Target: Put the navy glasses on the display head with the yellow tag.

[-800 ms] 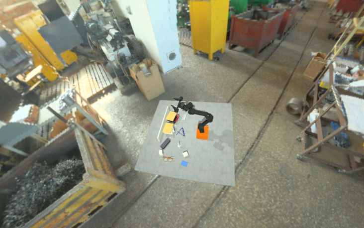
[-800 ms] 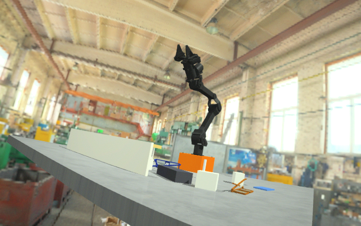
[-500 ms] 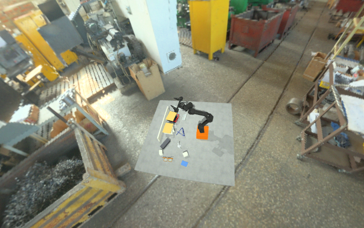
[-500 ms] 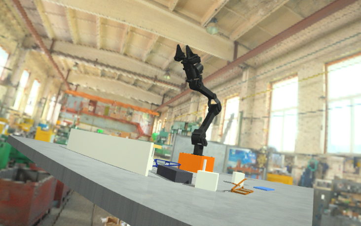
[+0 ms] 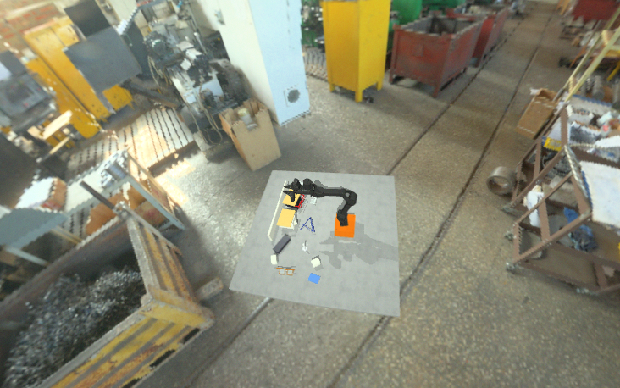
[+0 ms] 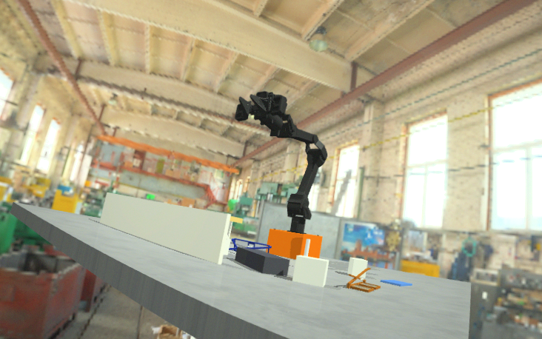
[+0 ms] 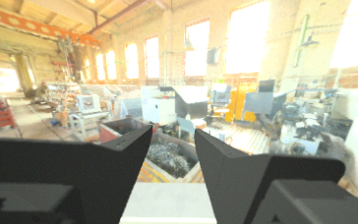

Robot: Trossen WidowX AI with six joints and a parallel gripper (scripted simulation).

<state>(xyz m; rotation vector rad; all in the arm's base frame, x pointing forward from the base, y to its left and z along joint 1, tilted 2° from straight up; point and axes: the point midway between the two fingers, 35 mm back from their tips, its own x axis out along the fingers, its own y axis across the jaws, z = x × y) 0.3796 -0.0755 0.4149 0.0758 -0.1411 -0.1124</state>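
Note:
The navy glasses (image 5: 312,223) (image 6: 249,243) lie on the grey table (image 5: 365,283) (image 6: 239,307), between the orange arm base (image 5: 345,226) (image 6: 293,243) and two yellow-orange blocks (image 5: 290,199) (image 5: 286,218) by the cream wall. I cannot make out the display heads or a yellow tag at this size. My gripper (image 5: 287,188) (image 6: 239,112) (image 7: 173,131) is held high above the far yellow block, well clear of the glasses. Its fingers stand partly apart with nothing between them; the wrist view looks out level over the hall.
A long cream wall (image 5: 273,219) (image 6: 164,226) stands along the table's left side. A dark box (image 5: 281,243) (image 6: 261,260), two white cubes (image 5: 316,261) (image 6: 310,270) (image 5: 274,259) (image 6: 357,266), orange glasses (image 5: 284,270) (image 6: 361,283) and a blue pad (image 5: 313,278) (image 6: 395,283) lie toward the front.

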